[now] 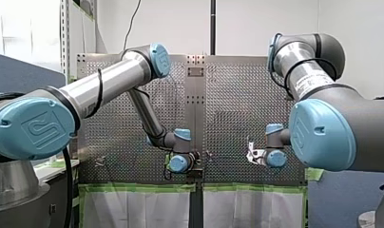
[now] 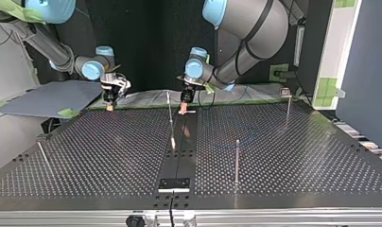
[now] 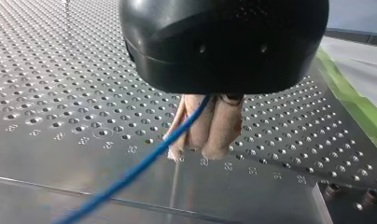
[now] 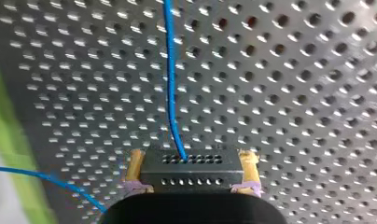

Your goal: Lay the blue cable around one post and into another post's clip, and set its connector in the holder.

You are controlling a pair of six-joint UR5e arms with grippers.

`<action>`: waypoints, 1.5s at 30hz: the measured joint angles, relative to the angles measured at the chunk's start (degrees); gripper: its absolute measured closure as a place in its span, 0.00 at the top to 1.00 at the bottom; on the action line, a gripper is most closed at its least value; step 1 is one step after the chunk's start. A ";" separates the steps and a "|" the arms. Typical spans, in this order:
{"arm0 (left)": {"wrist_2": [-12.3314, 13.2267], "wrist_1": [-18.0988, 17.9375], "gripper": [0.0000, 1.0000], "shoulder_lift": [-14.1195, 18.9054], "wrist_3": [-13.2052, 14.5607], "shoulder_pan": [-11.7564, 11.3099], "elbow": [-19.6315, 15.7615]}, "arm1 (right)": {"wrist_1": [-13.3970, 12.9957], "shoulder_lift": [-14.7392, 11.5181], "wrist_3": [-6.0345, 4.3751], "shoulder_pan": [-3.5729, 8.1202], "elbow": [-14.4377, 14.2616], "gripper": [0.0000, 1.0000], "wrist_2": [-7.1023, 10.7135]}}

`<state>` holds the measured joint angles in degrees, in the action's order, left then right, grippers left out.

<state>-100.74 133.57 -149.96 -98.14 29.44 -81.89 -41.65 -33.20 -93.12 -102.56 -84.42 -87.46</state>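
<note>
In the left wrist view my left gripper (image 3: 196, 151) has its beige pads shut on the blue cable (image 3: 130, 175), which trails away low over the perforated plate. In the right wrist view my right gripper (image 4: 191, 156) holds the black connector (image 4: 191, 171) between its yellow pads, and the blue cable (image 4: 170, 84) runs straight ahead from it. In the top view my right gripper (image 2: 111, 97) hangs at the far left edge of the plate and my left gripper (image 2: 184, 108) near the far middle. A black holder (image 2: 175, 183) sits at the near middle.
Thin posts stand on the plate: one by my left gripper (image 2: 169, 111), one at the near right (image 2: 237, 158), one with a clip at the far right (image 2: 287, 101), one leaning at the near left (image 2: 43, 153). Green tape (image 2: 132, 105) lines the far edge.
</note>
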 joint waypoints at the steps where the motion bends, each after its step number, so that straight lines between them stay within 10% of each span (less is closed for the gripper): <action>1: -0.01 0.17 0.01 0.00 0.04 -0.01 0.10 | 0.01 0.03 -0.09 0.13 0.42 0.00 0.02; 11: 1.62 2.68 0.09 0.10 1.15 -0.01 0.67 | 2.14 0.16 0.35 0.52 1.88 0.00 0.12; 12: 1.96 3.28 0.48 0.12 1.50 -0.04 0.68 | 2.28 0.16 0.44 0.51 1.88 0.00 0.14; 13: 2.24 3.69 0.62 0.13 1.77 -0.07 0.67 | 2.38 0.17 0.50 0.49 1.88 0.00 0.15; 18: 3.58 6.44 1.00 0.29 3.13 -0.06 0.64 | 2.69 0.24 0.63 0.30 1.87 0.00 0.28; 29: 1.36 11.60 1.00 1.58 6.94 0.28 -2.33 | 3.00 0.39 0.57 0.25 1.85 0.00 0.53; 45: 3.64 4.46 1.00 4.89 6.70 0.43 -7.83 | 3.19 0.45 0.38 0.07 1.84 0.00 0.96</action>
<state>-97.10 138.03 -145.07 -91.43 29.87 -89.72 -38.46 -32.75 -92.74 -102.49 -82.58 -86.50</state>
